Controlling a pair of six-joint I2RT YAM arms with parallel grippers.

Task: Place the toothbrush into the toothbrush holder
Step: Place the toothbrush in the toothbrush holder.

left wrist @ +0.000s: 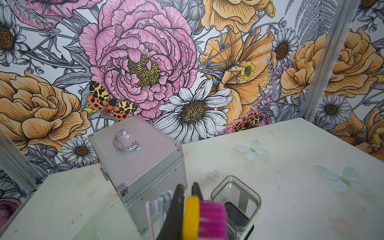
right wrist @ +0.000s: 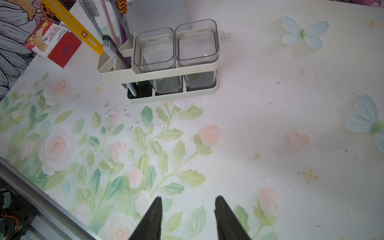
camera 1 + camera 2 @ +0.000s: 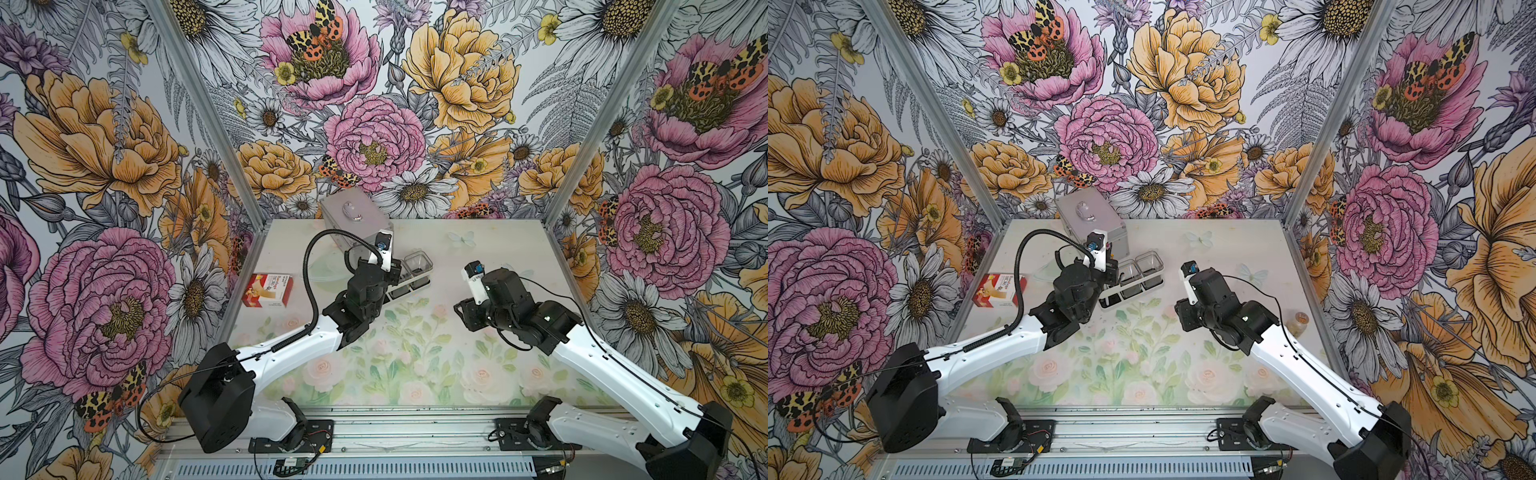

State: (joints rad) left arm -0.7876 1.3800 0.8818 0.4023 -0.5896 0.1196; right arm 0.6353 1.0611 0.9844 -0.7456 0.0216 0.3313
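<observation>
Left gripper [image 1: 187, 186] pinched shut on a yellow plastic toothbrush [image 1: 191, 216] beside its magenta bristles, handle tip at the open end of the long white toothbrush holder [image 2: 166, 71]. Right gripper [image 2: 188, 198], four o'clock from it, half-open, empty.

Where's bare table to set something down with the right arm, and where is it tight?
Free: the rose-printed table front, between both arms, ahead of the toothbrush holder; also the back right corner past it. Crowded: back left, where silver case, holder and the left gripper holding the toothbrush bunch; bandage box sits at the left edge.
</observation>
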